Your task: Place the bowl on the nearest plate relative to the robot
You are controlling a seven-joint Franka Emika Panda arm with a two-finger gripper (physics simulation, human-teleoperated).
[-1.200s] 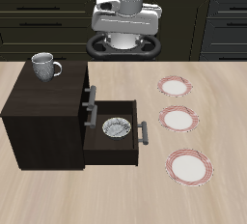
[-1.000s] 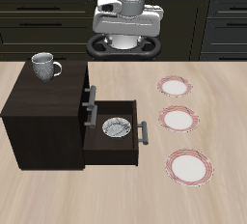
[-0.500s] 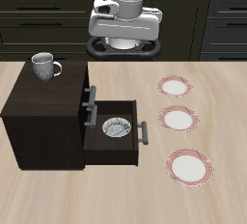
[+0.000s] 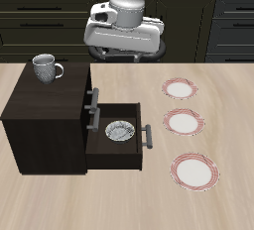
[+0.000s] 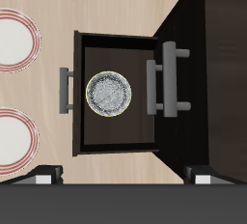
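Wrist view shows only the two fingertips (image 5: 203, 177) at the frame's edge, set wide apart with nothing between them, so the gripper (image 5: 123, 178) is spread and empty. Straight below lies the bowl (image 5: 109, 93), upright in the cabinet's pulled-out drawer (image 5: 116, 143), its speckled inside facing up; being round, it has no long axis. Exterior view alone shows the mug (image 4: 44, 68) on the cabinet (image 4: 45, 125) and all three plates; the plate (image 4: 180, 89) farthest back is bare. No writing is legible.

No readable text, label, brand, number or sign is shown in either view. Only a dark speckled pattern is seen inside the bowl (image 5: 109, 93), and a red-pink patterned band on each plate rim.
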